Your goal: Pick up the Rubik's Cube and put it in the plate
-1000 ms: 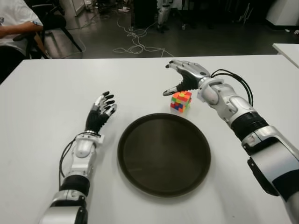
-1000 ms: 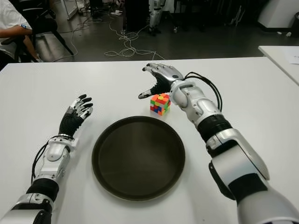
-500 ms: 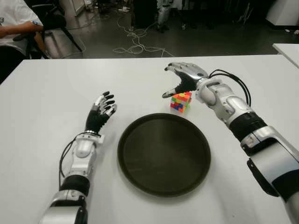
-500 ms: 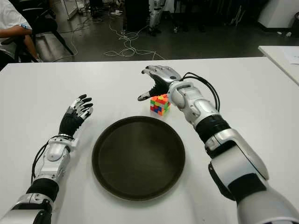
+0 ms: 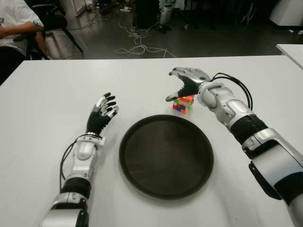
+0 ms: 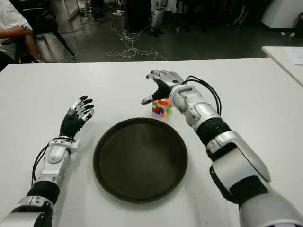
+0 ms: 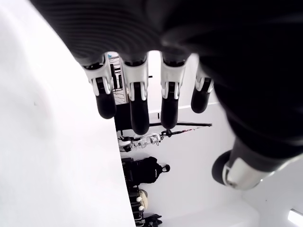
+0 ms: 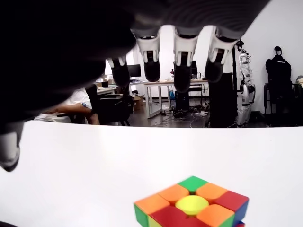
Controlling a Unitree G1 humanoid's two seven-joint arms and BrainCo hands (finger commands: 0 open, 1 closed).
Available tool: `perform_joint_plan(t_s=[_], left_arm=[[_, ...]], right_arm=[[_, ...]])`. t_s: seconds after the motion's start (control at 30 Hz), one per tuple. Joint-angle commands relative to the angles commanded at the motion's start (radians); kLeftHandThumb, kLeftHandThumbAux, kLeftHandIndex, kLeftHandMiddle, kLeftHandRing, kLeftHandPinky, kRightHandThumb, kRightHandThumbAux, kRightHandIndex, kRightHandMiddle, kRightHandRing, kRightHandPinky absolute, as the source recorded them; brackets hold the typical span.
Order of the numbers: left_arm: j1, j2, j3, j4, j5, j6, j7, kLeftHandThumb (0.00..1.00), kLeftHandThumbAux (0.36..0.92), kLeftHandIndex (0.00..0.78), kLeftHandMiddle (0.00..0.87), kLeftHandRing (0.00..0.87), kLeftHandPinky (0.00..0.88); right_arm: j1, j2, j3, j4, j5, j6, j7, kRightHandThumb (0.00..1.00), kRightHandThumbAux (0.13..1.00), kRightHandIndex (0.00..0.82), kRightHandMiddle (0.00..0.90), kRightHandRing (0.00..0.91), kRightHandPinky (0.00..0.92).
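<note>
The Rubik's Cube (image 5: 183,104) sits on the white table (image 5: 52,94), just beyond the far right rim of the round dark plate (image 5: 165,156). My right hand (image 5: 183,85) hovers directly over the cube with fingers spread and holds nothing; in the right wrist view the cube (image 8: 194,208) lies below the open fingertips (image 8: 151,71) with a gap between. My left hand (image 5: 103,111) shows to the left of the plate, fingers extended and holding nothing, as the left wrist view confirms.
A seated person (image 5: 16,28) is at the far left beyond the table. Cables (image 5: 137,42) lie on the floor behind the table. A second white table's corner (image 5: 291,49) shows at the right edge.
My right hand has lowered slightly and shifted closer over the cube, covering more of its top. The cube, plate and left hand have not moved.
</note>
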Motion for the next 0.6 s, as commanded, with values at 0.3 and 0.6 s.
perform_joint_plan(t_s=[0.3, 0.6], left_arm=[[0.0, -0.002, -0.002, -0.002, 0.011, -0.004, 0.018, 0.069, 0.666, 0.105, 0.176, 0.159, 0.123], [-0.001, -0.001, -0.005, -0.002, 0.013, -0.001, 0.023, 0.075, 0.67, 0.109, 0.18, 0.162, 0.133]], right_arm=[[-0.014, 0.028, -0.005, 0.055, -0.007, 0.06, -0.053, 0.0, 0.379, 0.06, 0.126, 0.162, 0.224], [-0.019, 0.041, -0.004, 0.079, -0.004, 0.082, -0.097, 0.0, 0.396, 0.09, 0.18, 0.205, 0.229]])
